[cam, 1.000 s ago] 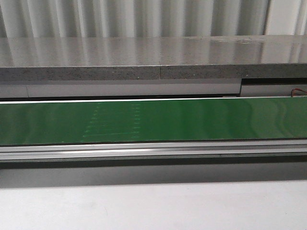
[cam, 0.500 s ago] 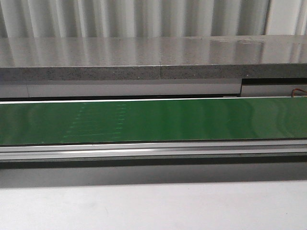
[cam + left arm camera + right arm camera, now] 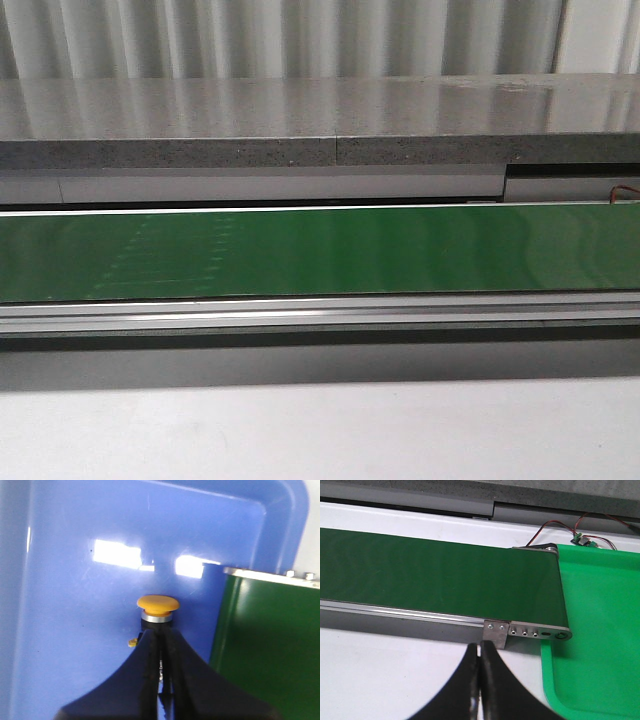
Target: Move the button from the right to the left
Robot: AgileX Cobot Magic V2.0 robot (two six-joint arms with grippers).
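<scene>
The button shows only in the left wrist view: a round yellow-orange cap, a silver ring and a black collar. My left gripper is almost shut with nothing in it, above the button, and the fingers hide the button's rear body. The button lies on the floor of a blue tray. My right gripper is shut with nothing in it, over the white table just in front of the conveyor's end bracket. Neither gripper appears in the front view.
A green conveyor belt runs across the front view, and its one end borders the blue tray. A green tray lies at its other end. A small circuit board with wires sits behind that. A grey stone ledge runs behind the belt.
Faint pale marks on the belt have shifted to the left across the front view. Nothing else there has changed.
</scene>
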